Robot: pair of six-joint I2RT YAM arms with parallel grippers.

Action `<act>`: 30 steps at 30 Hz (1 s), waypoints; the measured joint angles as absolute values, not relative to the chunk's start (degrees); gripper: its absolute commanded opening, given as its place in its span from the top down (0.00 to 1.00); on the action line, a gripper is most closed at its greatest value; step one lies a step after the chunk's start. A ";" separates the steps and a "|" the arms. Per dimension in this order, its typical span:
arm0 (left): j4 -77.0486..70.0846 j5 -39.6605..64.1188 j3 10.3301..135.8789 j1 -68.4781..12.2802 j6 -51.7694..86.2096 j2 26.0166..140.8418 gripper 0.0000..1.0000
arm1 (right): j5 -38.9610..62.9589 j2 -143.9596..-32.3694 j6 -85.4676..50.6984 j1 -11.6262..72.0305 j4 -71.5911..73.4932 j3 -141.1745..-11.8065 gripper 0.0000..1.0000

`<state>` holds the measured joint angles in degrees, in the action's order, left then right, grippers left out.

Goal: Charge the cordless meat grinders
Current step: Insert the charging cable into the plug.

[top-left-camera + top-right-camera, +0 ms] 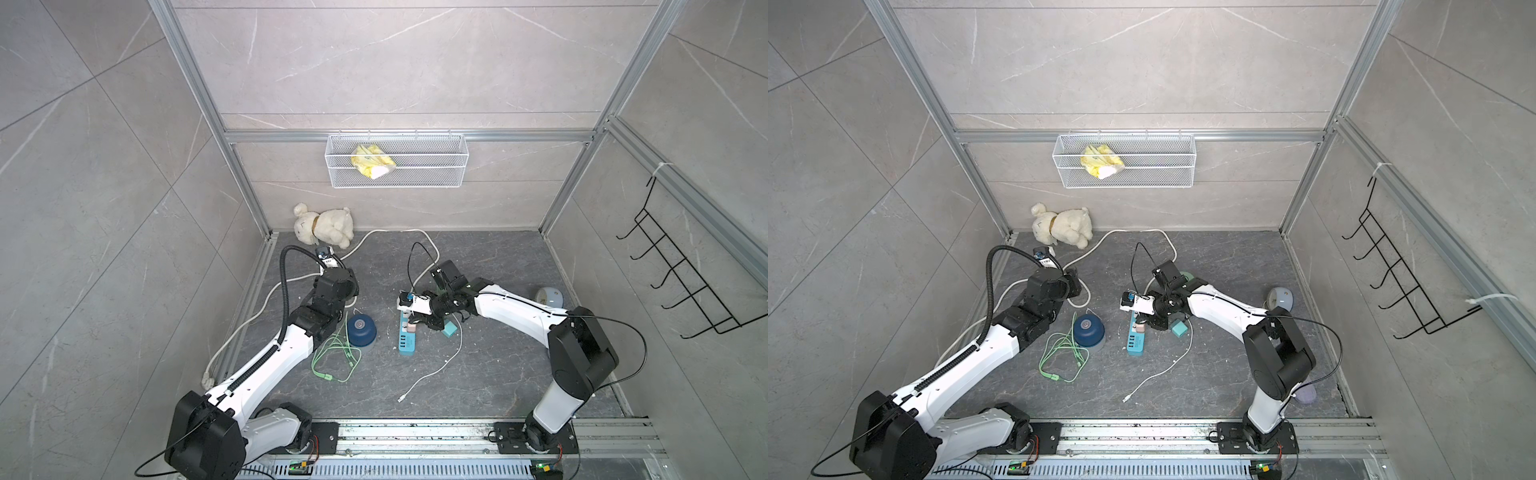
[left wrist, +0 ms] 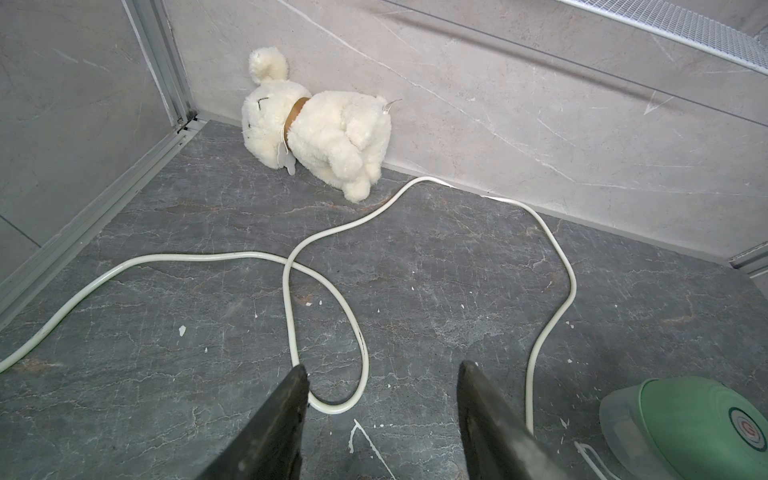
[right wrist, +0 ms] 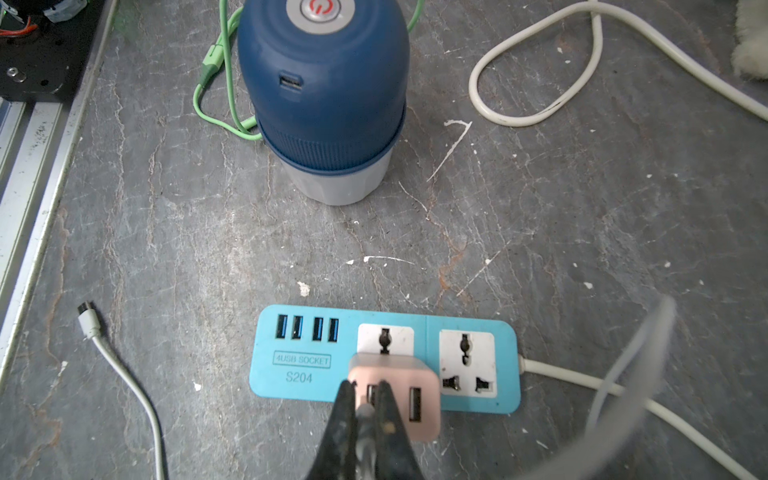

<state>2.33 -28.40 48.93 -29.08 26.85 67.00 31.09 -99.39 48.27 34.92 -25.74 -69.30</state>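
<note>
Right gripper (image 3: 368, 388): clamped on a silver USB plug (image 3: 365, 413) at a port of the pink adapter (image 3: 430, 424), which sits in the blue power strip (image 3: 299, 376).
Left gripper (image 2: 383, 365): jaws apart, empty, above the white cord (image 2: 332, 407).
Navy grinder (image 3: 324, 104): upright near the strip, side port facing it.
Mint grinder (image 2: 698, 428): on the floor by the right arm.

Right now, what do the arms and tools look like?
The left arm and right arm have white shells and black joint housings. A black corrugated conduit runs along the left; a thin black cable loops off the right. The left tool and right tool have dark, scuffed, tapering fingers.
</note>
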 measured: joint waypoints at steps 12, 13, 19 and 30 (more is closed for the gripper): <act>2.55 -28.40 48.93 -29.08 26.83 67.00 0.41 | 30.89 -101.16 47.55 35.03 -25.23 -71.11 1.00; 2.55 -28.40 48.93 -29.08 26.83 67.00 0.41 | 30.85 -101.23 47.42 35.03 -25.21 -71.18 1.00; 2.55 -28.40 48.93 -29.08 26.81 67.00 0.41 | 30.87 -101.27 47.37 35.03 -25.30 -71.24 1.00; 2.55 -28.42 48.93 -29.08 26.79 66.98 0.41 | 31.86 -101.25 47.40 34.96 -25.71 -71.24 1.00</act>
<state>2.55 -28.42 48.93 -29.08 26.79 66.98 31.86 -101.25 47.40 34.96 -25.71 -71.24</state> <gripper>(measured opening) 0.585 0.088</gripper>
